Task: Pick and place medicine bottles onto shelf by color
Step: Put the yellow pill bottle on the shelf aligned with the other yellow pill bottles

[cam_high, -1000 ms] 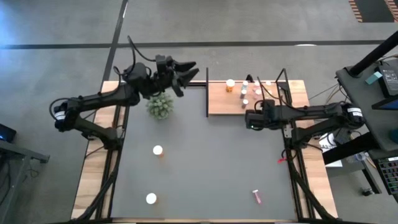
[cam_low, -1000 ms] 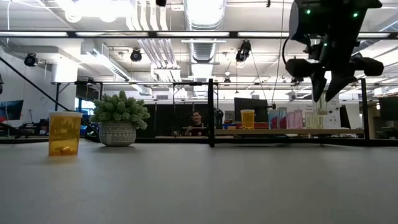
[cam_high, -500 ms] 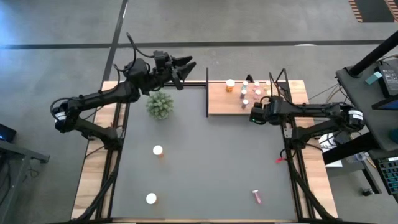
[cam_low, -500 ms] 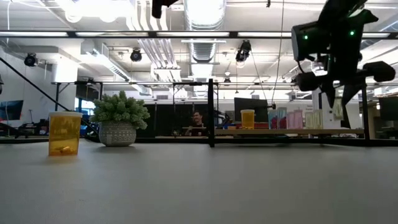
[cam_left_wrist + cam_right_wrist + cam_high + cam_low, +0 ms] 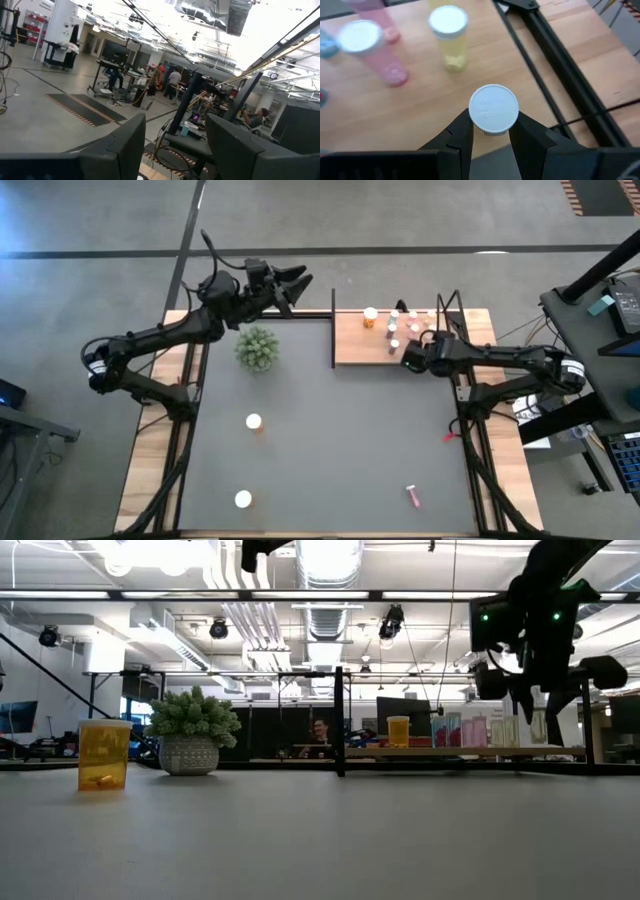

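My right gripper (image 5: 412, 358) is over the near right part of the wooden shelf (image 5: 350, 345), shut on a small bottle with a white cap (image 5: 493, 109). The bottle shows pale between the fingers in the low view (image 5: 540, 727). Several small bottles (image 5: 400, 325) and an orange one (image 5: 371, 315) stand on the shelf. A yellow one (image 5: 449, 37) and a pink one (image 5: 375, 55) stand just beyond the held bottle. My left gripper (image 5: 298, 280) is open and empty, raised beyond the table's far edge, left of the shelf. My right gripper pinches the small bottle between its two fingers (image 5: 462, 132), at the two sides just under the white cap (image 5: 493, 127). The fingers come from above, pointing down. The bottle stands upright, its base close to the shelf board; whether it touches I cannot tell.
A fuzzy green plant in a pot (image 5: 258, 348) stands at the far left of the table. Two orange bottles (image 5: 253, 421) (image 5: 243, 499) stand left of the middle. A pink vial (image 5: 412, 496) lies near the front right. Black rods (image 5: 333, 330) edge the shelf.
My right gripper has carried the bottle toward the table's far right, farther over the shelf, and somewhat down. My left gripper has gone a little toward the far edge.
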Robot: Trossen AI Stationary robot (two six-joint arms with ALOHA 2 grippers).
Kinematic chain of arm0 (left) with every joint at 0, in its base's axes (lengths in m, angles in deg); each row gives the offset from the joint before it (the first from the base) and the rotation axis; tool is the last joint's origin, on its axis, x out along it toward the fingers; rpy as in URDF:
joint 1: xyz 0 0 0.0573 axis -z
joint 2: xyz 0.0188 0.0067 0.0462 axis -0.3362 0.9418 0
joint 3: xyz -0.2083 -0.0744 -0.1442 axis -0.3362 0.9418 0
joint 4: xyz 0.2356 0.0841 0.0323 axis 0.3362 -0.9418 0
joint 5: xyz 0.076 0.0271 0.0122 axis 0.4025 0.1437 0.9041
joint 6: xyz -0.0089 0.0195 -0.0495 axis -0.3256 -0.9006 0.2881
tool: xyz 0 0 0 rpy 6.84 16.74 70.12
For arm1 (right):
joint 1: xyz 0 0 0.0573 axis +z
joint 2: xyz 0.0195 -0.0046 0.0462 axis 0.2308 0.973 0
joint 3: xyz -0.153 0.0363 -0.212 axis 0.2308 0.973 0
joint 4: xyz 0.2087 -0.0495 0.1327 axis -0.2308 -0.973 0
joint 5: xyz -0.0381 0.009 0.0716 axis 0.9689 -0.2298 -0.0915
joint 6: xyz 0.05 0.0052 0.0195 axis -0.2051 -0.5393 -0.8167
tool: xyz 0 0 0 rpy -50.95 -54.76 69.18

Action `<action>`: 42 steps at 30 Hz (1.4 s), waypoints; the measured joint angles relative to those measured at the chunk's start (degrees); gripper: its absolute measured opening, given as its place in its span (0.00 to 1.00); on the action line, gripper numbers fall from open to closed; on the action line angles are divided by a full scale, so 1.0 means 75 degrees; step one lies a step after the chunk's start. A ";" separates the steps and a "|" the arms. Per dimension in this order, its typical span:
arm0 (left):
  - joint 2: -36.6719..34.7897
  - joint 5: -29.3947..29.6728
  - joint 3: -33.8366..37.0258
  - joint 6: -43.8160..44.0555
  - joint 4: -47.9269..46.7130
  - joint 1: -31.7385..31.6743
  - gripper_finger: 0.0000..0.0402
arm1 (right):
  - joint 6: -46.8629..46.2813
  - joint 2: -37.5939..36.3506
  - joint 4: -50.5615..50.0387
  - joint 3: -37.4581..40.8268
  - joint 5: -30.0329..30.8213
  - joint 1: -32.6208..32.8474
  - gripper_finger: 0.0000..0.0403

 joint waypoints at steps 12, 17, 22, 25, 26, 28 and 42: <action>-0.0003 -0.0003 0.0064 0.0026 -0.0003 0.0000 0.47 | 0.1042 -0.0003 0.1119 0.0217 -0.0037 -0.0464 0.26; -0.0003 -0.0003 0.0077 0.0036 -0.0006 0.0000 0.47 | 0.1216 -0.0003 0.1264 0.0230 -0.0052 -0.0707 0.26; -0.0006 -0.0003 0.0079 0.0038 -0.0005 0.0000 0.47 | 0.1270 -0.0003 0.1264 0.0241 -0.0056 -0.0855 0.26; -0.0006 -0.0003 0.0079 0.0038 -0.0006 0.0000 0.47 | 0.1389 -0.0003 0.1271 0.0241 -0.0108 -0.0852 0.26; -0.0006 -0.0003 0.0079 0.0038 -0.0006 0.0000 0.47 | 0.1451 -0.0003 0.1281 0.0241 -0.0157 -0.0854 0.26; -0.0006 -0.0003 0.0079 0.0038 -0.0006 0.0000 0.47 | 0.1530 -0.0006 0.1297 0.0241 -0.0200 -0.0855 0.26; -0.0006 -0.0003 0.0079 0.0063 -0.0006 0.0000 0.47 | 0.1731 -0.0009 0.1316 0.0232 -0.0376 -0.0850 0.26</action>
